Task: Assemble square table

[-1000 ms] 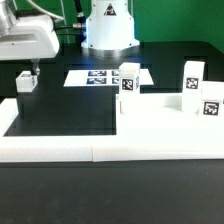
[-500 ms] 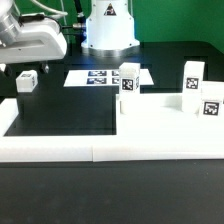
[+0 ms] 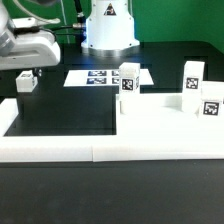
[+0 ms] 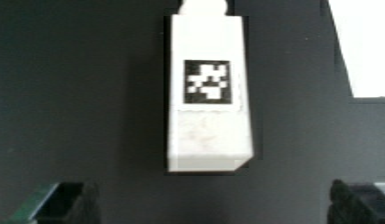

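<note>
Leg post (image 4: 210, 90) lies flat on the tabletop (image 4: 82, 100) directly below my wide-open empty claw (image 4: 210, 200), long axis crossing the finger gap.

The arm reaches in from the far side toward the exterior view's left, its pale wrist housing lying roughly level above the dark table. Below it the gripper (image 3: 30, 73) points down at a slant, low over the surface. In the wrist view both dark fingertips (image 4: 61, 200) stand at the two edges of the picture, as wide apart as they go, with nothing pinched between them. The jaws touch nothing. The white base of the arm stands at the far middle of the scene.
</note>
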You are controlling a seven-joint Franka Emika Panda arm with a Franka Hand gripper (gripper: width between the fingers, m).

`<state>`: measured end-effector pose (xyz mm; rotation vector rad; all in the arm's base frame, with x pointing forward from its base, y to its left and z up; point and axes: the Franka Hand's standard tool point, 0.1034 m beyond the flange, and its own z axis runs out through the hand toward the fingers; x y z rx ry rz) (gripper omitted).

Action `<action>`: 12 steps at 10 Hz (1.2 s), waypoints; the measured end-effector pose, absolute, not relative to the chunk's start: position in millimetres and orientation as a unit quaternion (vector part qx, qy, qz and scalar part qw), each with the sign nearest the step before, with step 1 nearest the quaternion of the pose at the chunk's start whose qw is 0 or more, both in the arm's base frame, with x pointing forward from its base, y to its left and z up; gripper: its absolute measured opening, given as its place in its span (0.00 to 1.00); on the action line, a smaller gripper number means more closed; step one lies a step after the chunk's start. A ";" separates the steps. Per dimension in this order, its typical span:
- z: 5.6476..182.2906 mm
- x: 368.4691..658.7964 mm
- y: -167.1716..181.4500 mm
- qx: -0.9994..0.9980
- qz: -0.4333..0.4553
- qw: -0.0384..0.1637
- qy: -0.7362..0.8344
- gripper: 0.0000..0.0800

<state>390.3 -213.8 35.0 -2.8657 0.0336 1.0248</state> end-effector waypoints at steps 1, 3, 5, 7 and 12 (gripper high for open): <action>34.5 390.2 -214.2 -0.940 0.337 0.049 0.011 0.81; 32.9 388.6 -215.0 -0.940 0.339 0.048 0.011 0.81; 15.5 368.5 -221.6 -0.925 0.375 0.052 0.018 0.81; 8.3 342.8 -210.9 -0.911 0.407 0.056 0.043 0.81; 9.4 340.7 -206.6 -0.907 0.414 0.057 0.053 0.54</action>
